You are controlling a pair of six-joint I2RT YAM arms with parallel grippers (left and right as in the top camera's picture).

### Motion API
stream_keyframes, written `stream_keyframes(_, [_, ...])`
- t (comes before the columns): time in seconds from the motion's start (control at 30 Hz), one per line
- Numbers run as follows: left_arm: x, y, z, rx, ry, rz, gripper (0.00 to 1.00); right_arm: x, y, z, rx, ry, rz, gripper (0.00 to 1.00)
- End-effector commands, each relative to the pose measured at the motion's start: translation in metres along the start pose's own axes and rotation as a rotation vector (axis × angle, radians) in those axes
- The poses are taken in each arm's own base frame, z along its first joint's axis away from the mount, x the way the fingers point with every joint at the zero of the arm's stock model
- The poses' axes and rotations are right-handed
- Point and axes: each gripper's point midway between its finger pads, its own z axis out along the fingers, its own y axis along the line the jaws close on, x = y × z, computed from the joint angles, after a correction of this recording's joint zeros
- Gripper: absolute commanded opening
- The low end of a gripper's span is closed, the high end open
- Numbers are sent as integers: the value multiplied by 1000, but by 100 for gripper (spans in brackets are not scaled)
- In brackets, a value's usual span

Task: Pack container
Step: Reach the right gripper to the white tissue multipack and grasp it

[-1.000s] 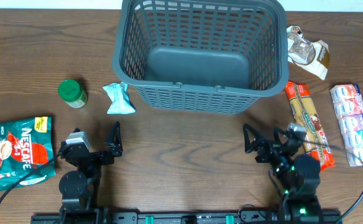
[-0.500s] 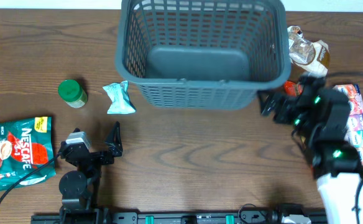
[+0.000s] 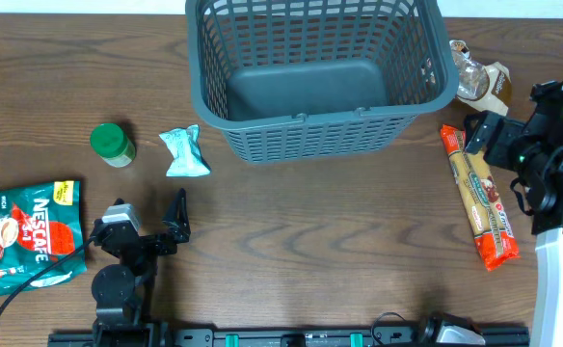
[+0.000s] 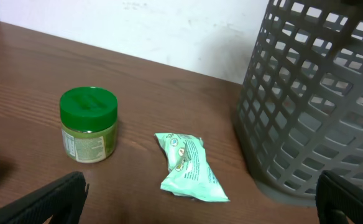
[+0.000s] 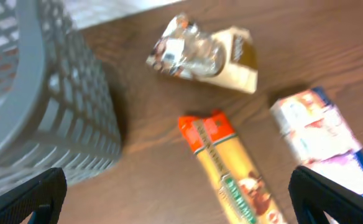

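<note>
The container [image 3: 310, 138] stood at the far middle of the table, turned slightly askew, and we saw nothing on its floor, so we judged that packing had not begun. The right gripper [image 5: 178, 182] hung over the items on the right of the table, its jaws apart and holding nothing. Below it lay a long orange pasta packet [image 5: 225, 168], with a beige snack pouch [image 5: 206, 53] beyond it and a white carton pack [image 5: 318, 130] just beside it. We judged the step in hand to be the approach to a first item, most likely the white carton pack. The next move called for lowering the jaws across the carton pack's narrow width and closing on it, clear of the container wall. The left gripper [image 4: 200, 183] sat low near its base, jaws apart and empty, facing a green-lidded jar [image 4: 88, 124] and a mint sachet [image 4: 188, 165].
</note>
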Motion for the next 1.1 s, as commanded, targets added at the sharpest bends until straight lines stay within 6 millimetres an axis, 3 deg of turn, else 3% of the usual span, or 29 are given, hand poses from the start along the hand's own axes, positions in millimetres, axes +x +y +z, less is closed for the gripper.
stream_keyframes(0.0, [16, 5, 2, -19, 39, -6, 98, -20, -31, -5, 89, -62, 33, 99])
stream_keyframes(0.17, [16, 5, 2, -19, 39, -6, 99, -19, -79, 19, 184, -25, 9, 99])
stream_keyframes(0.3, [16, 5, 2, -19, 39, -6, 99, 6, -122, 42, 263, 85, 76, 99])
stream_keyframes(0.47, [16, 5, 2, -19, 39, -6, 99, 42, -162, 70, 280, 210, 173, 99])
stream_keyframes(0.6, [16, 5, 2, -19, 39, -6, 99, 57, -192, 91, 327, 249, 196, 99])
stream_keyframes(0.8, [16, 5, 2, -19, 39, -6, 99, 69, -216, 113, 334, 276, 143, 99])
stream_keyframes(1.07, [16, 5, 2, -19, 39, -6, 98, 110, -219, 159, 233, 381, 89, 99])
